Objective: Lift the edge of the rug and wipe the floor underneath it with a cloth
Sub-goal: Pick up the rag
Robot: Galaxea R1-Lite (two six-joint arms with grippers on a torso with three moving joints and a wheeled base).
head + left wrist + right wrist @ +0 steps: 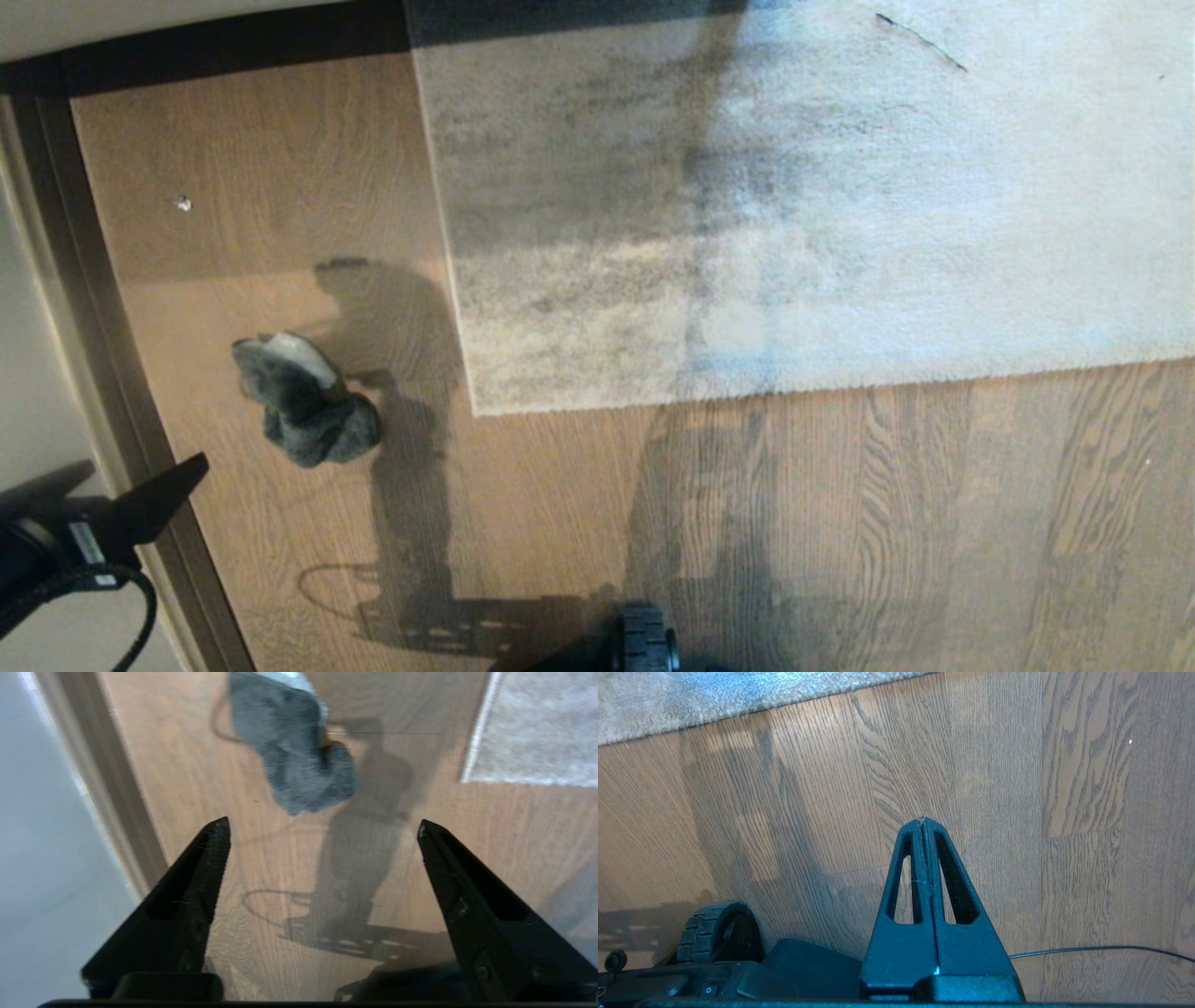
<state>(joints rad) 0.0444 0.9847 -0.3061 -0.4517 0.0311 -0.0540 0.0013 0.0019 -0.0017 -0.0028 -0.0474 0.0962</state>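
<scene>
The pale grey rug point(840, 205) lies flat on the brown wood floor point(840, 523). Its rug edge point(448, 233) runs down to a square corner point(476, 411). A crumpled grey cloth point(303, 401) sits on the planks left of that corner, apart from the rug. My left gripper point(140, 476) hangs at the lower left, short of the cloth. In the left wrist view the left gripper point(323, 823) is open and empty, with the cloth point(294, 751) ahead of it and the rug corner point(467, 777) off to one side. My right gripper point(923, 820) is shut and empty above bare floor near the rug edge point(738, 714).
A dark skirting strip point(93, 280) and a white wall run along the left, close to the cloth. A small white speck point(184, 203) lies on the planks. The base's wheel point(719, 931) and a thin cable point(1101, 949) are near the right gripper.
</scene>
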